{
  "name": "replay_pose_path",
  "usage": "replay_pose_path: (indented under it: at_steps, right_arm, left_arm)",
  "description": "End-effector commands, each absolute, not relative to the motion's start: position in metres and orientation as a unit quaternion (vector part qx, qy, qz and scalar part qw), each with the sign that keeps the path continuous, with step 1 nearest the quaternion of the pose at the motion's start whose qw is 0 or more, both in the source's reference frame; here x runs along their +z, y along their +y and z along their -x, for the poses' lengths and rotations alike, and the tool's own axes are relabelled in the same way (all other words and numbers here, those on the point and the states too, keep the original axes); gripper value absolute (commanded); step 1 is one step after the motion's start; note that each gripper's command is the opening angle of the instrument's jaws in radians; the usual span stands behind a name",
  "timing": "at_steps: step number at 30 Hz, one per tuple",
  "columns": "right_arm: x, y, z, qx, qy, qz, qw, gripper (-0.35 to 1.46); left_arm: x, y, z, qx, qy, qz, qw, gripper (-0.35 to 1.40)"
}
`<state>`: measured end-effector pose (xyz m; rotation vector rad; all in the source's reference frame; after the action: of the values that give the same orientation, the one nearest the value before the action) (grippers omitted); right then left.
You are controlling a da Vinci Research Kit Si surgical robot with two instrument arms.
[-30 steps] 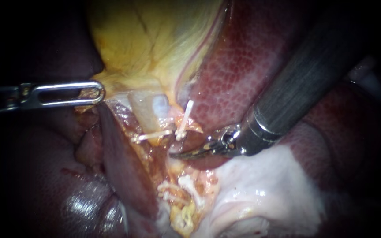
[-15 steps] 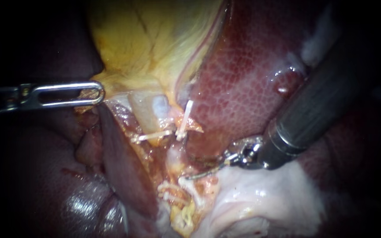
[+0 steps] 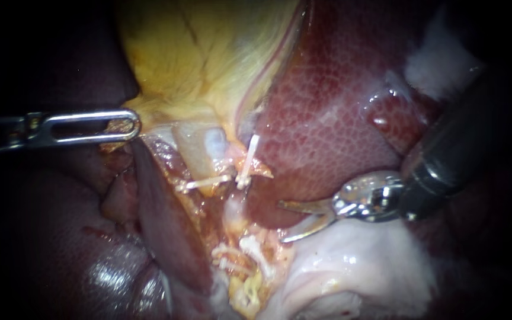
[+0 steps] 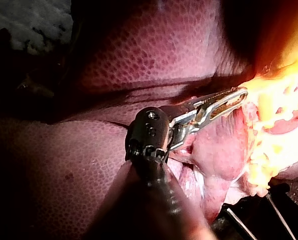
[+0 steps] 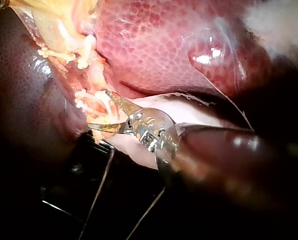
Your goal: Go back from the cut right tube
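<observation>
The right tool, blades apart and empty, points at the cut right tube just ahead of its tips, apparently free to retreat. The left tool clamps the gallbladder, likely for tension.

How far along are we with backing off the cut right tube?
Done: the right tube ends in a cut stump beside its clip, and the right instrument is clear of it, pincer open and empty. In hand: it is drawing away towards its own side. Remaining: only a little more retreat; the left instrument holds the gallbladder.
</observation>
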<state>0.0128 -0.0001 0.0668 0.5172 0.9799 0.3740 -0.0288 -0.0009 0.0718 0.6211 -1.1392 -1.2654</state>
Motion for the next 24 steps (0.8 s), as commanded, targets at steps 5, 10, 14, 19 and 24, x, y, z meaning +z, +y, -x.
replay_pose_path:
  at_steps: [5, 10, 14, 19, 24]
  right_arm:
    - [0.0622, 0.0026, -0.0115, 0.156, 0.468, -0.209, 0.844, 1.43]
    - [0.0595, 0.0038, -0.0109, 0.155, 0.465, -0.184, 0.852, 1.43]
    - [0.0592, 0.0040, -0.0106, 0.150, 0.466, -0.190, 0.851, 1.43]
    - [0.0595, 0.0039, -0.0105, 0.148, 0.467, -0.193, 0.850, 1.43]
    - [0.0595, 0.0039, -0.0105, 0.148, 0.467, -0.193, 0.850, 1.43]
  left_arm:
    - [0.0718, -0.0010, 0.0288, -0.549, -0.495, -0.270, 0.617, -0.35]
    - [0.0720, -0.0011, 0.0291, -0.549, -0.495, -0.269, 0.617, -0.35]
    - [0.0727, -0.0018, 0.0302, -0.546, -0.497, -0.271, 0.618, -0.35]
    - [0.0745, -0.0032, 0.0334, -0.535, -0.497, -0.278, 0.623, -0.35]
    - [0.0764, -0.0037, 0.0373, -0.526, -0.492, -0.287, 0.632, -0.35]
